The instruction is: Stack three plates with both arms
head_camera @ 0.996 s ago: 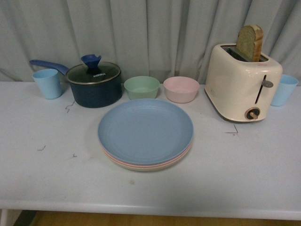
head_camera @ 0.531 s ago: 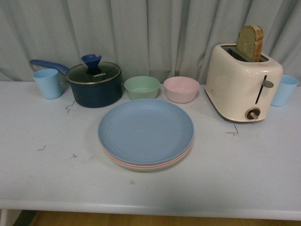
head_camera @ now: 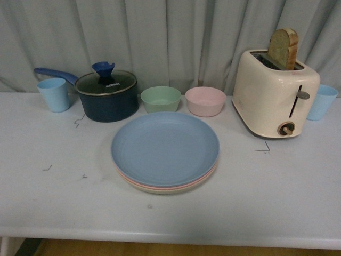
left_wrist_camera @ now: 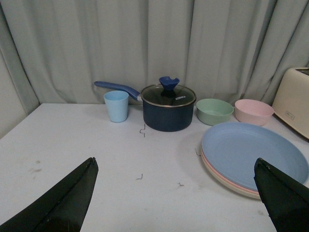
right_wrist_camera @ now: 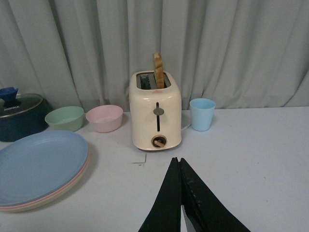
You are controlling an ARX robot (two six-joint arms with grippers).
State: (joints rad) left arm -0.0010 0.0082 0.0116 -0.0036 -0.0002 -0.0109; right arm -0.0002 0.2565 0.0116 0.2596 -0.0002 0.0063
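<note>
Nothing has shifted over the last second. The left pincer (left_wrist_camera: 174, 203) hangs spread wide and empty over the near worktop (head_camera: 277, 197); the right pincer (right_wrist_camera: 179, 193) is pressed together, holding nothing. Mid-worktop, the blue plate (head_camera: 165, 146) tops the stack, so stacking looks complete. The pink plate (head_camera: 133, 182) and beige plate (head_camera: 165, 190) show only as rims.

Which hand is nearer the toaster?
Right. The right hand, shut, sits well back from the toaster. The left hand, open, is across the plates, with only the toaster's edge in its view.
</note>
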